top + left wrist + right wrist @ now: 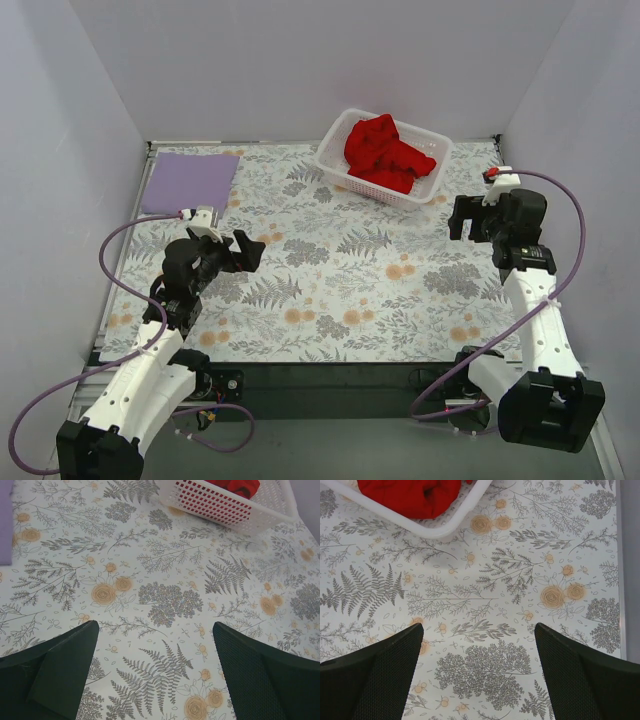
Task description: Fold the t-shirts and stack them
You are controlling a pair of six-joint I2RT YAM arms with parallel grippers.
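**Across the far edge: one heap, one neat rectangle, nothing gripped**

Between the two arms spreads a white tablecloth printed with grey ferns and orange flowers [350, 290], boxed in by plain white walls [300, 60] on three sides. One white plastic mesh basket [395, 192] sits at the far edge, right of centre, turned slightly askew. Its walls stand around the bright red short-sleeved cloth t-shirt [385, 155], which lies crumpled inside and rises above the rim. In the far left corner the pale lavender cloth t-shirt [190, 180] lies flat on the cloth as a tidy rectangle, well apart from the basket.

The left gripper [250, 250] hovers over the left half of the table with its jaws spread wide and nothing between them. The lavender rectangle lies just beyond it and to its left, showing as a sliver at the left edge of the left wrist view. The basket is far off to its upper right.

The right gripper [470, 220] hangs near the right edge, likewise spread wide and holding nothing. The basket with the red heap lies ahead of it and to its left, near but not touching. Only printed cloth shows between the fingers of either gripper.

Count: two t-shirts, one basket, two grippers.
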